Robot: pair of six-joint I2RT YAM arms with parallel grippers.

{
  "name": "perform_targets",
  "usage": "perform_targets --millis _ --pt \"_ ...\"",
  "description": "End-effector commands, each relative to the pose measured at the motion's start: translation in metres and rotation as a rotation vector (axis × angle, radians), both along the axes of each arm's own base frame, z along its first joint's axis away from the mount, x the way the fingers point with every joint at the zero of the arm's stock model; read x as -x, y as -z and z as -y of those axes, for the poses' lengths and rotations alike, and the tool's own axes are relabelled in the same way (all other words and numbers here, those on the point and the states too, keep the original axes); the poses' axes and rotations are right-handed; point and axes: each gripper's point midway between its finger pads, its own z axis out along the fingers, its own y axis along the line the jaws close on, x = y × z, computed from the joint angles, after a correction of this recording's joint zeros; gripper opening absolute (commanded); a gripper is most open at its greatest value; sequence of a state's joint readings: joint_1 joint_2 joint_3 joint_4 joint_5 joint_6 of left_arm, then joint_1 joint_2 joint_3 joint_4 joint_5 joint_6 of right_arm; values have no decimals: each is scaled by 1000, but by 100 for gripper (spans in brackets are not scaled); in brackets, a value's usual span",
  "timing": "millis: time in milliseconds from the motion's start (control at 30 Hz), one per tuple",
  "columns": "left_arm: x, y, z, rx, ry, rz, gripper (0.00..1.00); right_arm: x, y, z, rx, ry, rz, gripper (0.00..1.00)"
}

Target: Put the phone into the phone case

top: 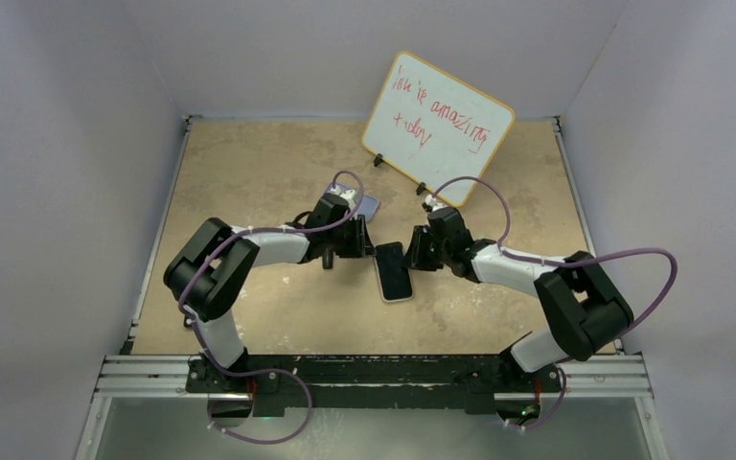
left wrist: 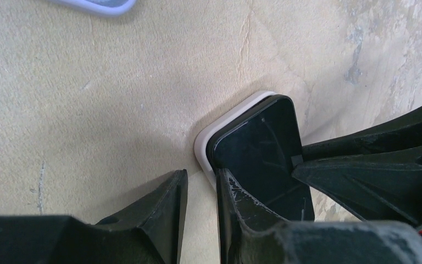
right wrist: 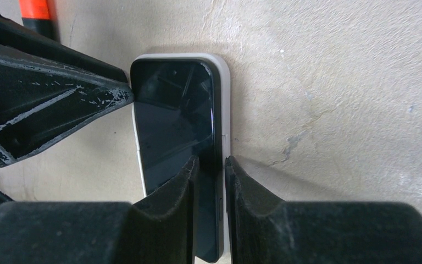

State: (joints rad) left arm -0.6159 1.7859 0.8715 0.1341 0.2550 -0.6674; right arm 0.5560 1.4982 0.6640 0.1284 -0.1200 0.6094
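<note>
Nothing seated yet: phone [top: 394, 271] lying screen up in front of whiteboard [top: 438, 126]; phone case [top: 370, 204] apart, closer to whiteboard. Claws: right gripper [right wrist: 213, 162] slightly parted astride phone's long edge; left gripper [left wrist: 201, 176] narrowly parted astride opposite edge, hold unclear. Remaining: lift, carry, press into case.

Soft, even light falls from overhead; the pale walls [top: 77, 144] go bluish-grey and the tabletop [top: 278, 163] stays bright. Shadows beneath the arms [top: 278, 247] are faint. The phone [right wrist: 176, 121] screen gives dim reflections, no hard glare. Wrist views are sharp on the table, but the near fingers [left wrist: 148, 217] blur into dark masses
</note>
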Motion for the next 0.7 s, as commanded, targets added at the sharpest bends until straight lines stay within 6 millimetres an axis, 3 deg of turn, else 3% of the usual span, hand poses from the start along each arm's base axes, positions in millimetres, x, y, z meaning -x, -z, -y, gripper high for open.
perform_targets --millis 0,233,400,533,667 --pt "29 5 -5 -1 60 -75 28 21 5 -4 -28 -54 -38 23" --pt "51 -13 2 119 96 -112 34 43 8 -16 -60 -128 -65 11" --pt "56 -4 1 137 92 -121 35 48 21 -19 -70 -120 -91 7" --pt "61 0 7 176 113 -140 34 52 21 -23 -104 -121 -110 8" --pt "59 -1 8 176 113 -136 33 49 9 -19 -94 -105 -78 16"
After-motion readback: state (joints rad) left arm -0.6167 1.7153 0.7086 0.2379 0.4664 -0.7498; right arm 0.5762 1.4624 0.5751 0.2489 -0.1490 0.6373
